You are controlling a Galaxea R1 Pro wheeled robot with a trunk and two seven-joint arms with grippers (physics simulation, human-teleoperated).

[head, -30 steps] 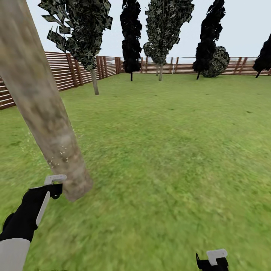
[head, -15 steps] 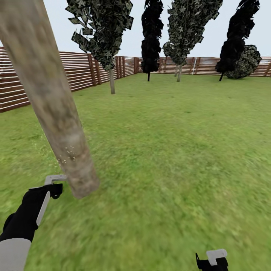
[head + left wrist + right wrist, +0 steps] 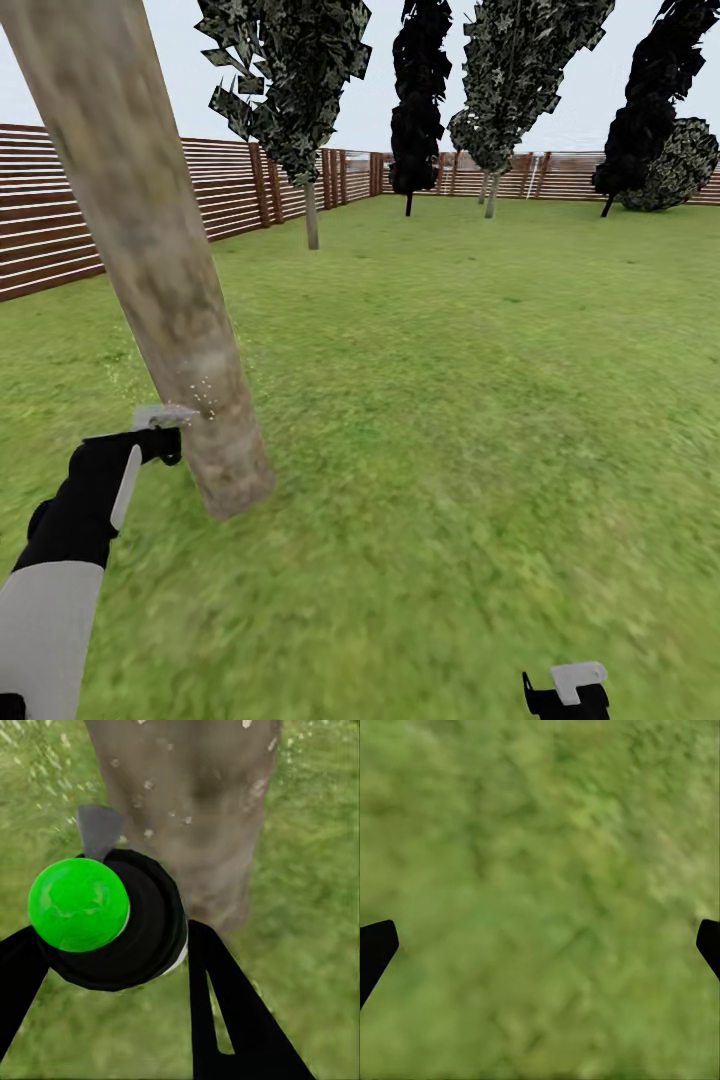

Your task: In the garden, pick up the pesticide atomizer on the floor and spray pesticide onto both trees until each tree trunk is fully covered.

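Note:
A thick grey-tan tree trunk [image 3: 165,270] leans across the left of the head view and rises close ahead in the left wrist view [image 3: 187,802]. My left gripper [image 3: 150,440] is just beside it, shut on the atomizer [image 3: 112,919]. Here the atomizer looks like a black round body with a bright green cap and a grey nozzle [image 3: 97,829] pointing at the bark. White pesticide specks [image 3: 203,392] dot the trunk near the nozzle. My right gripper [image 3: 565,690] hangs low at the right, open over bare grass [image 3: 540,900].
A second pale-trunked tree [image 3: 312,215] stands by the brown slat fence [image 3: 60,230] at the left, and another [image 3: 490,195] at the back. Blackish cypress-like trees [image 3: 415,110] line the far fence. Open lawn [image 3: 480,400] spreads to the right.
The head view has panned, so the trees sit further right. My left gripper with the atomizer has risen along the trunk, and the specks now sit higher on the bark. The right gripper has held still.

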